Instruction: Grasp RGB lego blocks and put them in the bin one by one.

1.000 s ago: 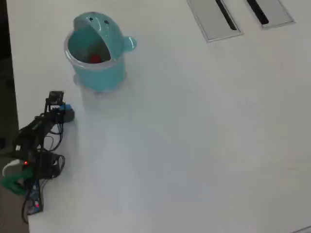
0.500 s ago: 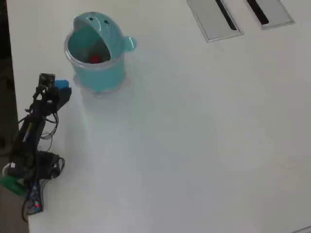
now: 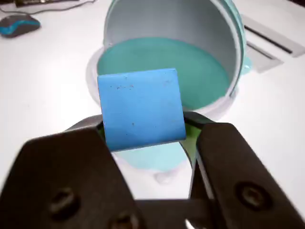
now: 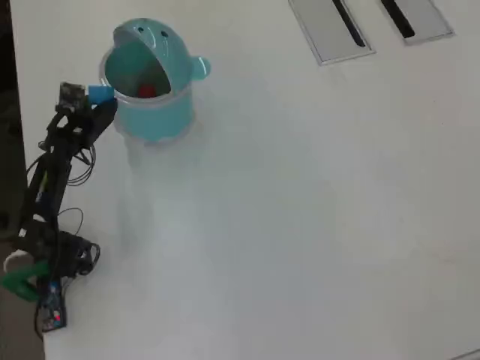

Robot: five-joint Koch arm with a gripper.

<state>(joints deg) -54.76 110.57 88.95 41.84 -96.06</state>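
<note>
One blue lego block (image 3: 140,107) sits pinched between the two dark jaws of the gripper (image 3: 143,131), its flat blue face filling the middle of the wrist view. Just beyond it in that view stands the teal bin (image 3: 209,67), its open mouth facing the camera and its pale hooded rim arching over the far side. A sliver of yellow-green shows at the right jaw beside the block, too little to identify. At the far left of the wrist view a dark computer mouse (image 3: 18,24) with a blue stripe lies on the white table (image 3: 47,86).

From overhead, the arm (image 4: 56,165) reaches up from its base at the lower left, and the gripper (image 4: 96,96) holds the blue block (image 4: 99,93) right at the left edge of the bin (image 4: 161,112), about level with its rim. Inside the bin a red lego block (image 4: 147,91) rests on the bottom. The bin's two dark eye dots and side knob are visible. Two grey panels (image 4: 326,30) with black slots lie at the far right of the table (image 4: 300,210), well apart from the bin
</note>
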